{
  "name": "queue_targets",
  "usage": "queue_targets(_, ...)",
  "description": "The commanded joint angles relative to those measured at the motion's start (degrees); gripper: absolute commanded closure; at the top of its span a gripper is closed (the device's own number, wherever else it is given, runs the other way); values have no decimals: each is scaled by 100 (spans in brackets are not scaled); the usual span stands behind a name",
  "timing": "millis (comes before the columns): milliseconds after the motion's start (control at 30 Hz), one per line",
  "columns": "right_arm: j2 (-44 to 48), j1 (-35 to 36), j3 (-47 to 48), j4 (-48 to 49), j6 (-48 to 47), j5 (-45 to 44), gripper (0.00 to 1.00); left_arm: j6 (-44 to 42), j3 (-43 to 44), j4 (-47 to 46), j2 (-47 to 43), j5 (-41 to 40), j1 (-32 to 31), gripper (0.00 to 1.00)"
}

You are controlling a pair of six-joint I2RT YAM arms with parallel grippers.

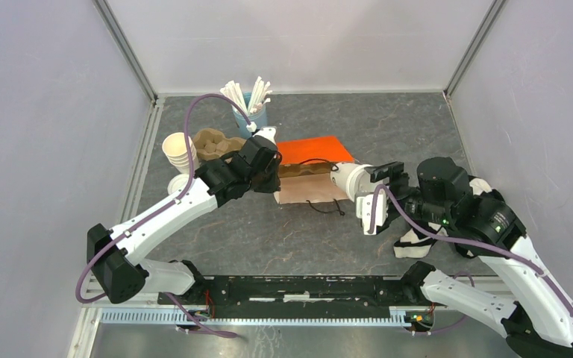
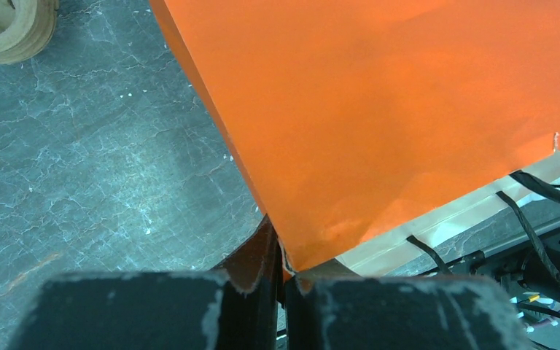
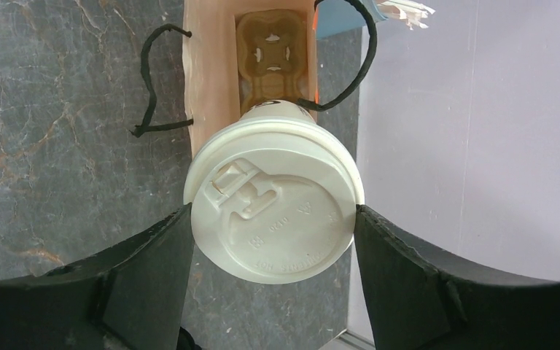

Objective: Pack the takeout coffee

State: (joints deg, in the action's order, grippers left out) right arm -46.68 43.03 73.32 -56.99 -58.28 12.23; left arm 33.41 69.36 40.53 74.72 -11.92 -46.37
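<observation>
Before the bag [image 3: 210, 80], right gripper [image 3: 273, 226] clasps the takeout coffee [image 3: 262, 182]; left gripper [image 2: 281, 288] pinches its rim. Aim squarely at the carrier [image 3: 271, 51].

Faint raised lettering was seen moulded into the white lid [image 3: 292, 240] of the takeout coffee [image 3: 273, 197], near its middle and along its lower rim, but it was too small and blurred for any word or number to be read.

Takeout coffee [image 3: 273, 208] at bag [image 3: 208, 73] mouth; carrier [image 3: 270, 58] inside bag; cup stack [image 1: 179, 151] left of bag.
</observation>
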Motion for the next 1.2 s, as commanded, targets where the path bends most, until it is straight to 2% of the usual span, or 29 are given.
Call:
queue_targets(0,-30,20,-120,142,-209,139,62,-16,175,-143,-115,3,-21,91)
queue_targets(167,-42,19,-335,474,-198,267,68,18,205,-92,-113,40,-21,91)
queue_targets(333,-28,17,-571,910,-196,331,68,87,205,-96,-129,61,-21,91)
queue_targets(700,-644,245,-544,1329,-198,375,71,43,441,-90,57,261,-17,91)
queue_targets(1000,-1336,439,-389,1545,-247,-272,72,123,84,-171,-36,637,-22,91)
queue_targets(1167,-1678,787,-315,1511,-311,-719,71,30,-21,-234,-142,718,-21,91)
